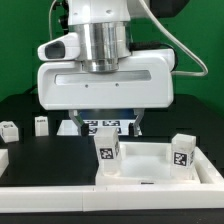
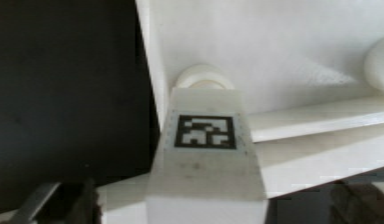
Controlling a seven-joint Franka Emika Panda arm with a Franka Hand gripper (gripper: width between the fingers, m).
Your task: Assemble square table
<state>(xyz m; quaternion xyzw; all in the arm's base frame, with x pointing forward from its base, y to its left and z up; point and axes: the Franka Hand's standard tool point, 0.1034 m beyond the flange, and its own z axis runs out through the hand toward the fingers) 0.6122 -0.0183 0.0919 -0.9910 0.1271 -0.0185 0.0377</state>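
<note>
The square table slab (image 1: 150, 170) lies at the front with its rimmed hollow face up. Two tagged white legs stand upright on it, one at the exterior view's left (image 1: 108, 152) and one at its right (image 1: 181, 153). Two more legs (image 1: 41, 125) (image 1: 10, 130) lie loose on the table at the left. My gripper (image 1: 105, 120) hangs just behind the left standing leg, jaws spread wide. In the wrist view that leg (image 2: 207, 135) rises between the dark fingers (image 2: 50, 205) of my gripper (image 2: 207, 212), over the slab (image 2: 260, 40). The fingers stand apart from it.
The marker board (image 1: 105, 126) lies under the hand, behind the slab. A long white bar (image 1: 110, 200) runs along the front edge, and another white piece (image 1: 3, 158) shows at the far left. The table surface is black.
</note>
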